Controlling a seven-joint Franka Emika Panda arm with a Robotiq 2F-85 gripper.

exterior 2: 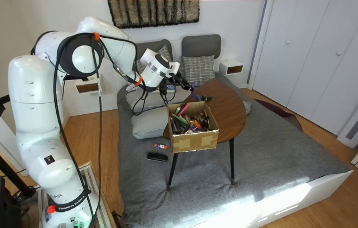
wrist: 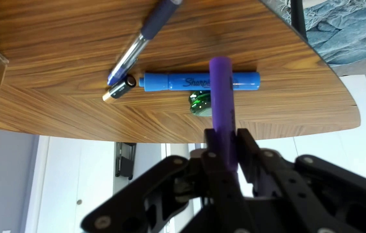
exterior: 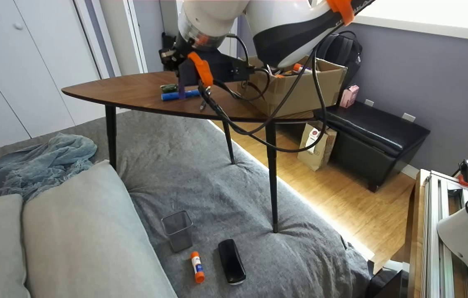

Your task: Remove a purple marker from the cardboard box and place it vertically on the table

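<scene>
You are holding the purple cylindrical marker point(wrist: 221, 94) in the black pincer point(wrist: 225, 139), jaws pressing its sides, and it is hanging roughly upright over the brown wooden leaf-shaped worktop point(wrist: 276, 42); the views are not showing whether its lower end is touching. You are likely risking a topple: on so small an end, any tilt or early release could be tipping it. The bright blue plastic Sharpie marker point(wrist: 183, 81) is lying crosswise behind it in the wrist view, so lowering here could be catching that barrel and setting it rolling. The lumpy green glassy object point(wrist: 200, 106) is sitting just beside the blue barrel, probably crowding the spot. A little farther along, the navy-and-clear pen point(wrist: 141, 40) is lying slantwise, the small black-and-copper battery point(wrist: 119, 88) beside one end. Beyond these, the open brown cardboard box point(exterior 2: 194, 142) is standing, the drooping black cable point(exterior: 289, 150) looping in front of it in an exterior view, possibly snagging.
</scene>
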